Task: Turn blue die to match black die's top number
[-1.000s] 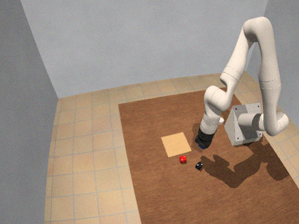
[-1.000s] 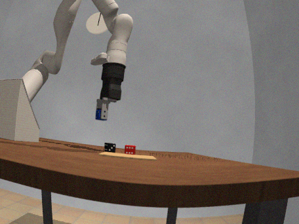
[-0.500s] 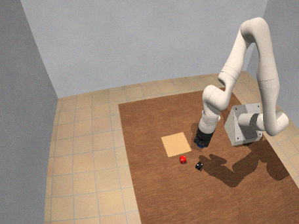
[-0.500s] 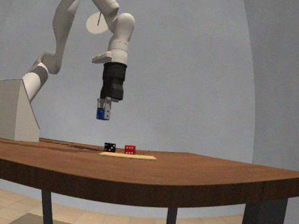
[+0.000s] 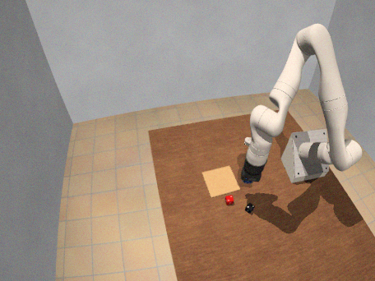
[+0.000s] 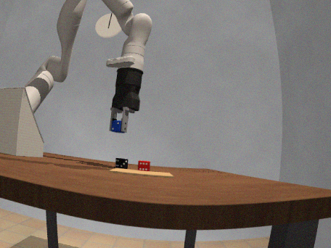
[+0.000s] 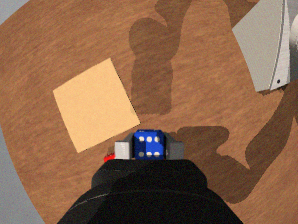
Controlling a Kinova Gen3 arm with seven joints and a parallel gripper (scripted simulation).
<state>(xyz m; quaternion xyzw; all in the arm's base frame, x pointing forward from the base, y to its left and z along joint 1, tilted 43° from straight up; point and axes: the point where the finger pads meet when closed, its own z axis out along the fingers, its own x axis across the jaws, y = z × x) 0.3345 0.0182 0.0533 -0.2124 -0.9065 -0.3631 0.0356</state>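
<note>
We've got the blue die pinched in the jaws, up over the counter. For the carry to the mat, we'd go slow, sort the turn up high, then lower it level. It sits between both fingertips, six-dot face toward the wrist camera.

you've turned the gripper and the blue die in it, shifting both slightly rightward in the exterior view.
</note>
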